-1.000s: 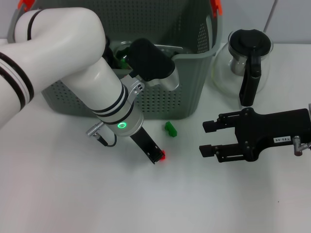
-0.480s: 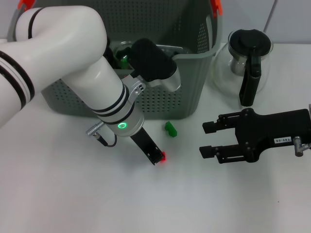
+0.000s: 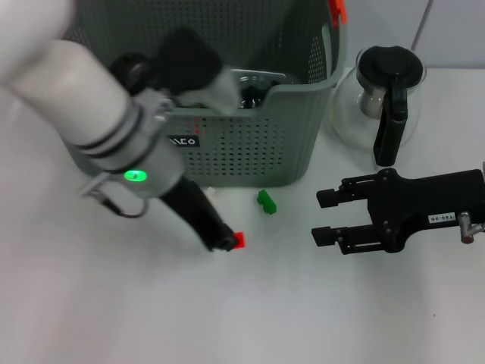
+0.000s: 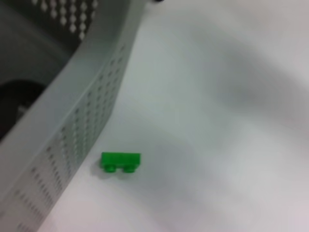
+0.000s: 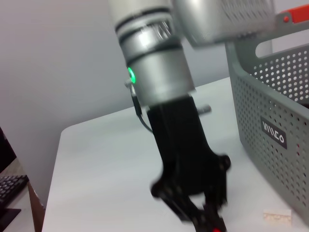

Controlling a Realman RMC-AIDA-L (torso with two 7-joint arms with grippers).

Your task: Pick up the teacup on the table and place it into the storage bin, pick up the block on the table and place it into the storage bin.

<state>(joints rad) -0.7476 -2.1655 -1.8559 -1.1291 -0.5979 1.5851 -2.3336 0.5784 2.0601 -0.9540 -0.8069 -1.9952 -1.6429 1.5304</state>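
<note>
Green block (image 3: 266, 201) lies on the white counter (image 3: 250, 303) beside the storage bin (image 3: 250, 144); left hand (image 3: 226, 242), holding a small red block, hovers nearby; right hand (image 3: 326, 218) rests open, empty.

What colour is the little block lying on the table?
Green; the block shows best in the left wrist view.

1. The storage bin (image 3: 258, 144) stands at the back of the table (image 3: 250, 318), left of centre.
2. The glass pot (image 3: 383, 102) stands just right of the bin.
3. The block (image 3: 266, 202) lies on the table just in front of the bin's front wall.
4. The left gripper (image 3: 224, 243) is low over the table, in front and left of the block.
5. The right gripper (image 3: 324, 218) is to the right of the block, in front of the pot.
6. Something dark, possibly the teacup (image 3: 254, 92), lies inside the bin.
</note>
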